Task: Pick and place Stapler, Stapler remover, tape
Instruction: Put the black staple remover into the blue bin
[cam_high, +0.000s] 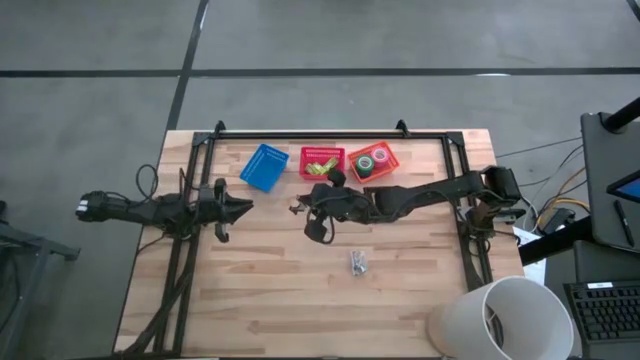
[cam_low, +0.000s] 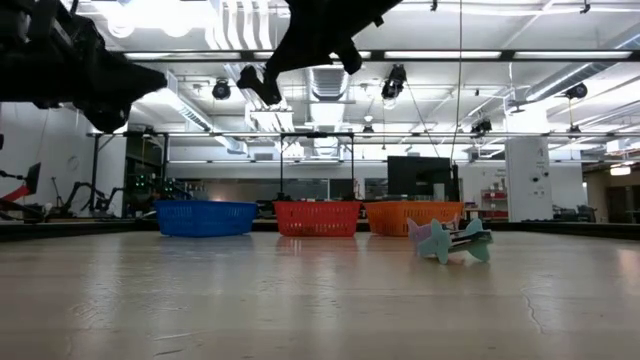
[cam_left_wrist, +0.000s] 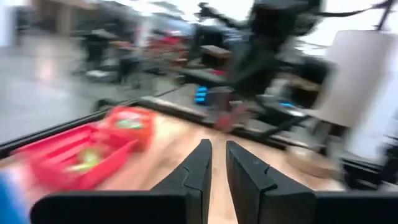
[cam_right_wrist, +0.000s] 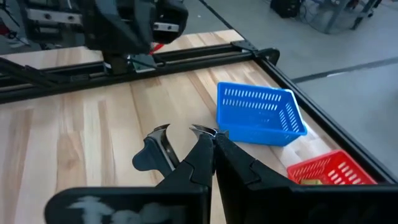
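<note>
1. Aloft over the middle of the table (cam_high: 270, 300): dark remover (cam_right_wrist: 155, 152) pinched at the tips of the narrowed right gripper (cam_right_wrist: 211, 135), near the blue basket (cam_right_wrist: 258, 115).
2. Well apart from that gripper: tape (cam_high: 372, 162), lying in the orange basket (cam_high: 392, 152), beside the red basket (cam_high: 305, 152) of yellow-green pieces.
3. At the table's left: left gripper (cam_high: 245, 208), fingers nearly together, nothing between them.
4. Nearer the front edge: small teal-and-lilac item (cam_low: 450, 241) on the wood, kind hard to tell.
</note>
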